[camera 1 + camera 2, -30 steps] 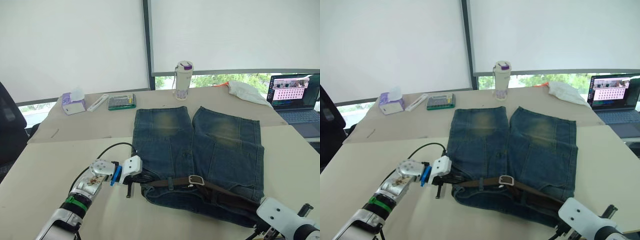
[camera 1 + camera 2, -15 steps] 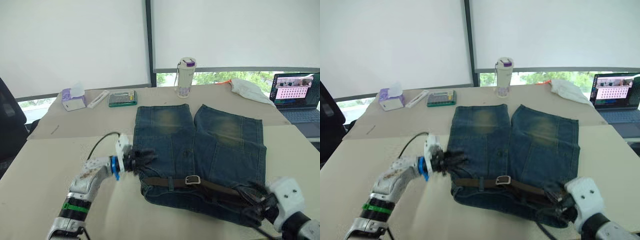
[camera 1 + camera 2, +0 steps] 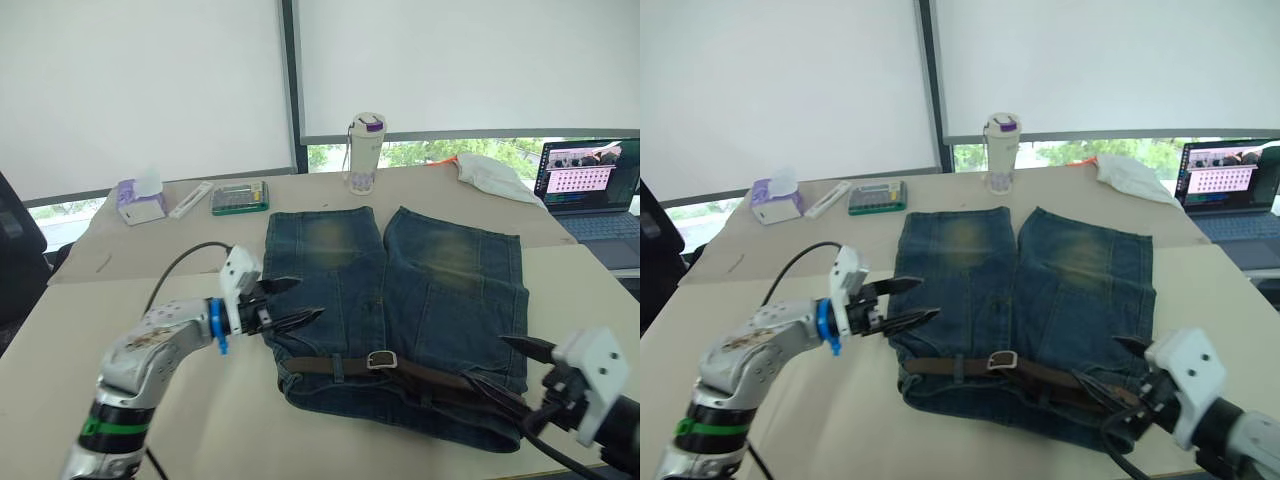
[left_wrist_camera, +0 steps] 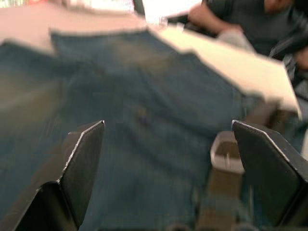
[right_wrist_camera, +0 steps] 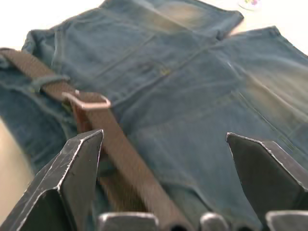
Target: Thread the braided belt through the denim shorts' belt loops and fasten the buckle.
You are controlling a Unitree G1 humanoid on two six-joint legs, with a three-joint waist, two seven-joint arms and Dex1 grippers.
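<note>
Lying along the denim shorts' [image 3: 400, 300] waistband at the bench's near edge, the braided belt [image 3: 430, 378] runs left–right, buckle [image 3: 381, 360] central. Right fingers [image 3: 520, 385], spread wide and empty, sit nearer its tail; left fingers [image 3: 290, 305], likewise wide, hover above.

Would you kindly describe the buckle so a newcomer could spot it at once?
Find the denim shorts spread on the beige table. Along their near waistband runs the braided belt. The buckle is the small silver rectangular frame midway along it, the only shiny metal there.
</note>
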